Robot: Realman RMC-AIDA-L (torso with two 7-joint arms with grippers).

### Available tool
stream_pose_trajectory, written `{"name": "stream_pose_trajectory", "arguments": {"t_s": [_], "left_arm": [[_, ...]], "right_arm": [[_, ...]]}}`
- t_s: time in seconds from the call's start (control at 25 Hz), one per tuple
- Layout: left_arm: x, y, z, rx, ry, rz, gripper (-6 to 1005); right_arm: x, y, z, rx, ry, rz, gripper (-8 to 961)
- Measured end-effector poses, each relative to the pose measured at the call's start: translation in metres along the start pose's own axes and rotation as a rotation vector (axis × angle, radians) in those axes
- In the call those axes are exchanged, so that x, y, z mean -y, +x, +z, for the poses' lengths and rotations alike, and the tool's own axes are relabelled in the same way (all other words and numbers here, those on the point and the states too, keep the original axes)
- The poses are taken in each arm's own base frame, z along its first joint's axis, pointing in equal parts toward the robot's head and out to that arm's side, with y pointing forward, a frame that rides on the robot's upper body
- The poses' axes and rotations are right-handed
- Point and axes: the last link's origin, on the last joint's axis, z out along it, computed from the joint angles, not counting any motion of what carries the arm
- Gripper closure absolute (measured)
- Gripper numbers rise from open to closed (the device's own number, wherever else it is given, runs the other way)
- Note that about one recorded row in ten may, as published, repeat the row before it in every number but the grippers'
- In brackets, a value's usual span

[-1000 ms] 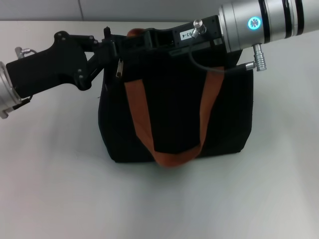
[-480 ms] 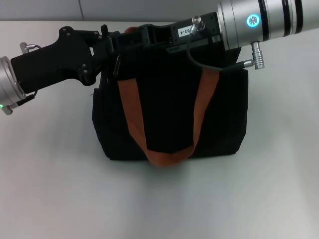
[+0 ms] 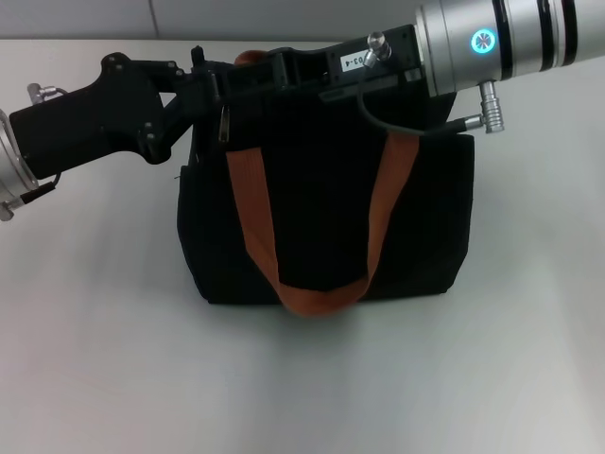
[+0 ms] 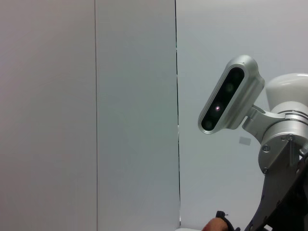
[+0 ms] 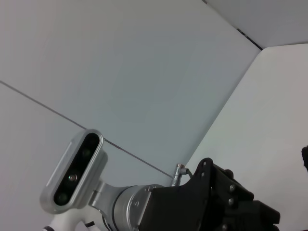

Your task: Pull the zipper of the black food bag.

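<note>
The black food bag (image 3: pixel 321 218) stands upright on the white table in the head view, its rust-orange handle (image 3: pixel 257 236) looping down its front. The zipper pull (image 3: pixel 224 124) hangs loose at the bag's top left corner. My left gripper (image 3: pixel 202 79) reaches in from the left to that corner, right above the pull. My right gripper (image 3: pixel 261 74) comes from the upper right along the bag's top edge and ends just right of the left one. The black gripper bodies hide the zip track. A bit of orange handle (image 4: pixel 214 225) shows in the left wrist view.
The white table (image 3: pixel 95 340) stretches around the bag, with a grey wall behind it. The right wrist view shows the left arm's black gripper body (image 5: pixel 219 197) and its wrist camera (image 5: pixel 72 175). The left wrist view shows the right arm's wrist camera (image 4: pixel 231 98) and the wall.
The bag has shifted a little to the left and its top left corner sits slightly higher. The left gripper rose with it. The right arm has barely moved.
</note>
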Motion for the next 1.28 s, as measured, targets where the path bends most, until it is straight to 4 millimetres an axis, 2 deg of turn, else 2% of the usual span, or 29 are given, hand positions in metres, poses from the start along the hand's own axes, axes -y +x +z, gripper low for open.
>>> {"name": "stream_pose_trajectory", "arguments": {"t_s": [0.64,0.96,1.28], "left_arm": [[0.004,0.016,0.012,0.007,-0.053,-0.033,971],[0.002,0.014,0.009,0.014,-0.056,-0.054,971],[0.003,0.011,-0.004,0.015,-0.017,-0.064,971]], "right_arm": [[-0.003,-0.001,0.001,-0.005,-0.011,-0.024,140],[-0.003,0.0,0.0,0.002,-0.021,-0.03,141],[-0.002,0.002,-0.002,0.005,-0.026,-0.033,142]]}}
